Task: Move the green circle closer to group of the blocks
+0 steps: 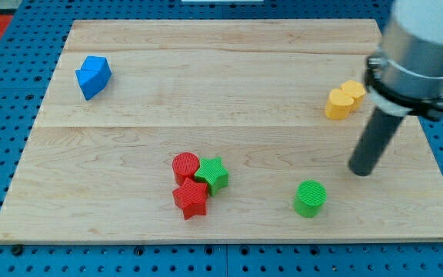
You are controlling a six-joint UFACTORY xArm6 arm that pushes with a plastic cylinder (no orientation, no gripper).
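The green circle (pixel 310 198) lies on the wooden board near the view's bottom, right of centre. A group of blocks lies to its left: a red circle (pixel 184 165), a green star (pixel 213 175) and a red star (pixel 191 200), all touching. My tip (pixel 360 171) is on the board up and to the right of the green circle, a short gap away, not touching it.
A yellow heart-shaped block (pixel 344 100) lies at the view's right, just left of the arm's rod. A blue block (pixel 92 76) lies at the view's top left. The wooden board (pixel 221 92) ends in a blue pegboard surround.
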